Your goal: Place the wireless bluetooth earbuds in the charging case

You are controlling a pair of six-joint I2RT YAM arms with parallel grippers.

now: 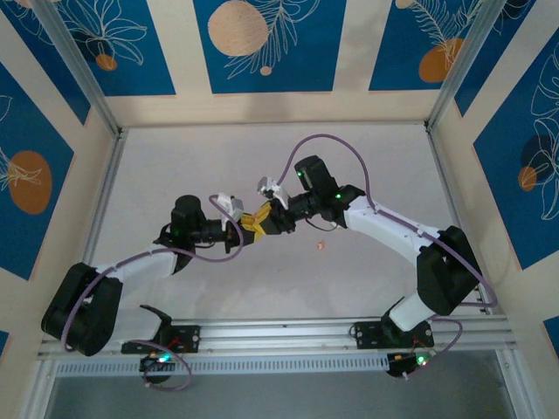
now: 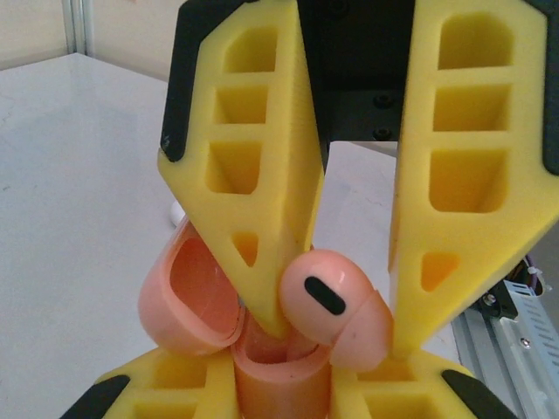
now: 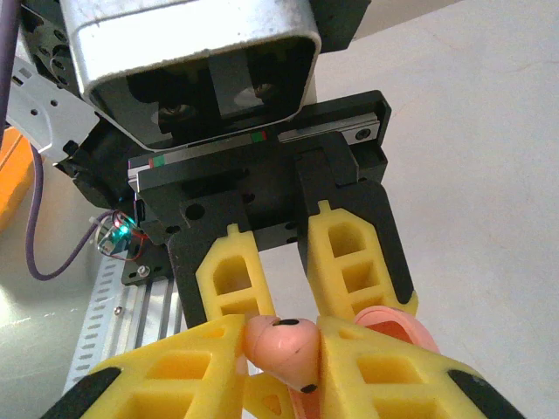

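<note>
The salmon-pink charging case (image 2: 281, 382) stands upright between my left gripper's (image 2: 279, 371) fingers, which are shut on it. Its lid (image 2: 188, 297) is swung open to the left. My right gripper (image 2: 341, 336) comes down from above, shut on a pale-pink earbud (image 2: 327, 292) that hangs just right of the case's open mouth, its stem at the rim. From the right wrist, the same earbud (image 3: 284, 345) sits pinched in the right gripper (image 3: 284, 353), with the lid (image 3: 395, 321) behind. A second earbud (image 1: 320, 245) lies on the table, right of the joined grippers (image 1: 260, 220).
Both arms meet over the middle of the white table (image 1: 175, 166), well above its surface. A metal rail (image 1: 288, 332) runs along the near edge. Patterned walls enclose the other three sides.
</note>
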